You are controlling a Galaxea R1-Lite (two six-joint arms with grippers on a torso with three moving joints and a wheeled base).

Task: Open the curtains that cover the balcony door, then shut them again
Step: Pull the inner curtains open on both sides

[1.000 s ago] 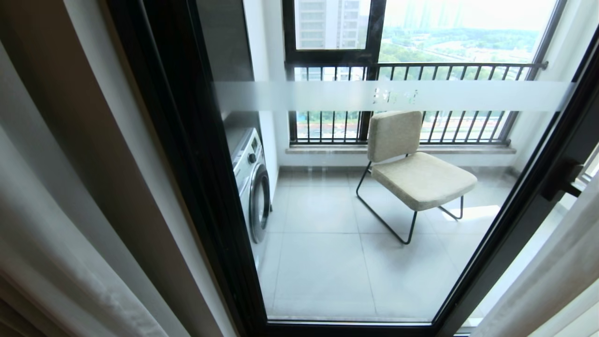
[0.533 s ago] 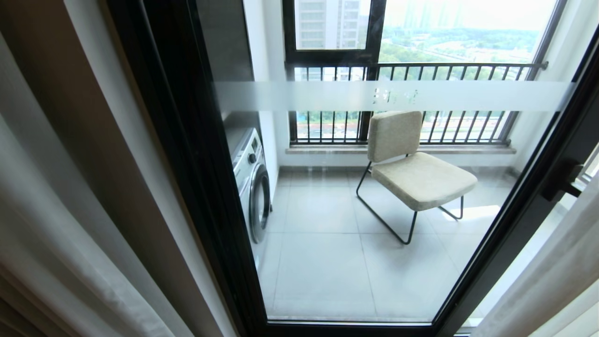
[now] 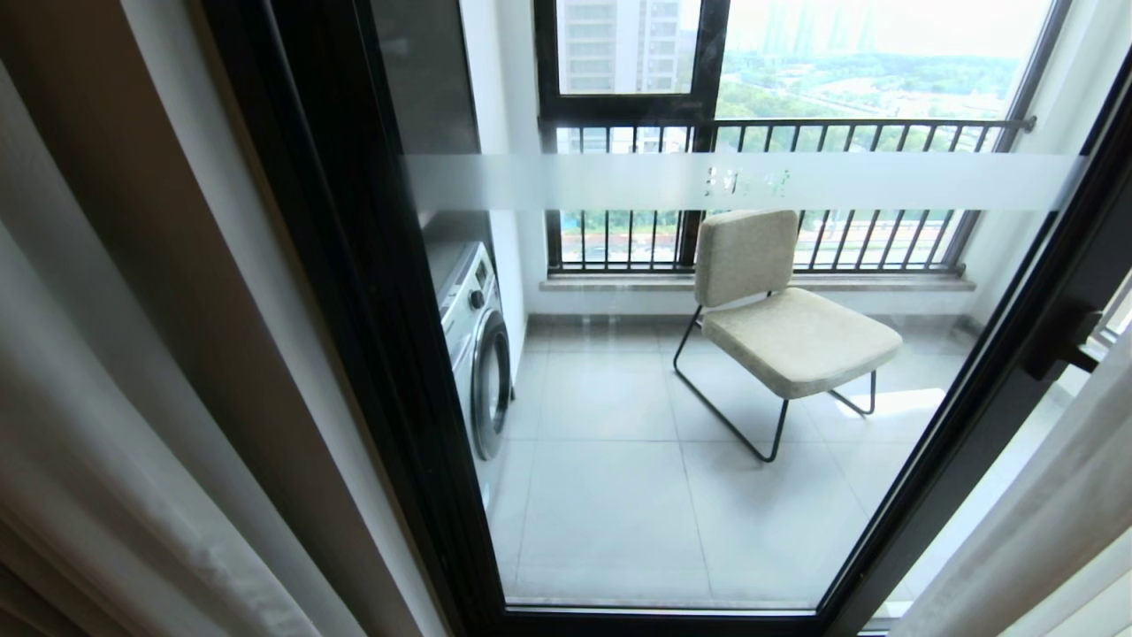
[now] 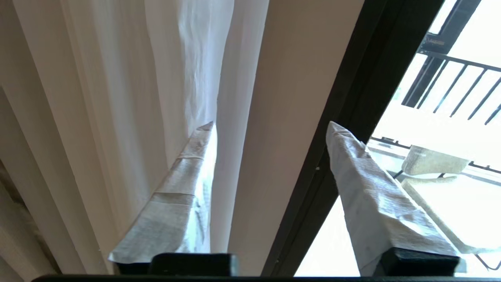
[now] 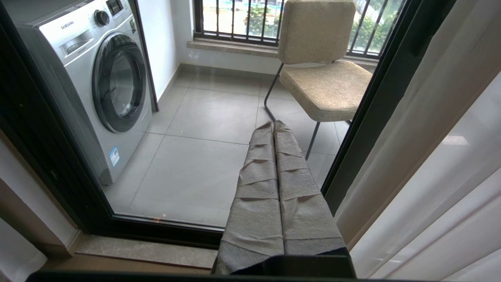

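Observation:
The balcony door [image 3: 619, 495], clear glass in a thick black frame with a frosted band [image 3: 575, 181], stands uncovered. The curtains are drawn aside: white sheer [image 3: 106, 460] at the left, another panel [image 3: 1044, 531] at the right. In the left wrist view my left gripper [image 4: 271, 124] is open, its cloth-wrapped fingers [image 4: 184, 188] wide apart. The sheer's edge [image 4: 203, 58] hangs just inside one finger, ungripped, with beige pleats [image 4: 78, 98] beside it. My right gripper [image 5: 274, 122] is shut on nothing and points at the door's lower glass.
Behind the glass stand a washing machine [image 3: 478, 354] at the left and a beige chair [image 3: 778, 318] on the tiled balcony floor, before a barred window [image 3: 796, 133]. A black latch [image 3: 1061, 341] sits on the door's right frame. A stone sill [image 5: 137, 250] runs below the door.
The sheer's folds at the left of the head view have shifted slightly. The door, the chair and the right curtain look the same.

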